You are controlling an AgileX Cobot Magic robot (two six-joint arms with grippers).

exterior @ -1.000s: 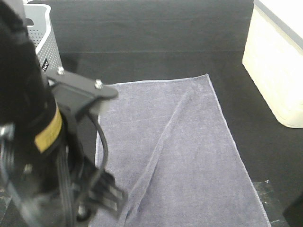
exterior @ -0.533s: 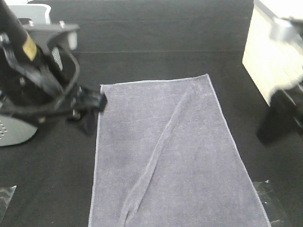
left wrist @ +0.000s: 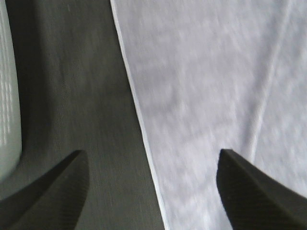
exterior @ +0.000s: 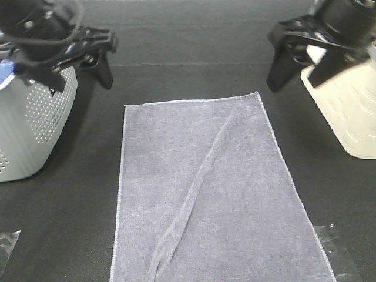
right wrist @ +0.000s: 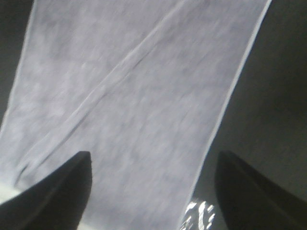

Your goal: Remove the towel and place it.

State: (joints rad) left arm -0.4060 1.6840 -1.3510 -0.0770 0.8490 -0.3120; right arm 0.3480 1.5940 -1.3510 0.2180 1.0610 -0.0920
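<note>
The greyish-purple towel (exterior: 223, 194) lies spread flat on the black table, with one long diagonal crease running through it. My left gripper (exterior: 79, 73) hovers open above the towel's far left corner, next to the basket, with nothing between its fingers. In the left wrist view the towel (left wrist: 211, 96) and its hemmed edge pass under the open left gripper (left wrist: 153, 191). My right gripper (exterior: 301, 73) hangs open above the far right corner, empty. The right wrist view looks down on the towel (right wrist: 134, 96) between the spread fingers of the right gripper (right wrist: 153, 191).
A grey perforated basket (exterior: 35, 129) stands at the left with a bit of blue cloth (exterior: 4, 71) inside. A cream bin (exterior: 346, 111) stands at the right. Clear tape patches (exterior: 329, 232) lie near the front edge.
The left arm has swung from the towel's near left side up to the far left by the basket. The right arm has come into view at the far right. The towel has not moved.
</note>
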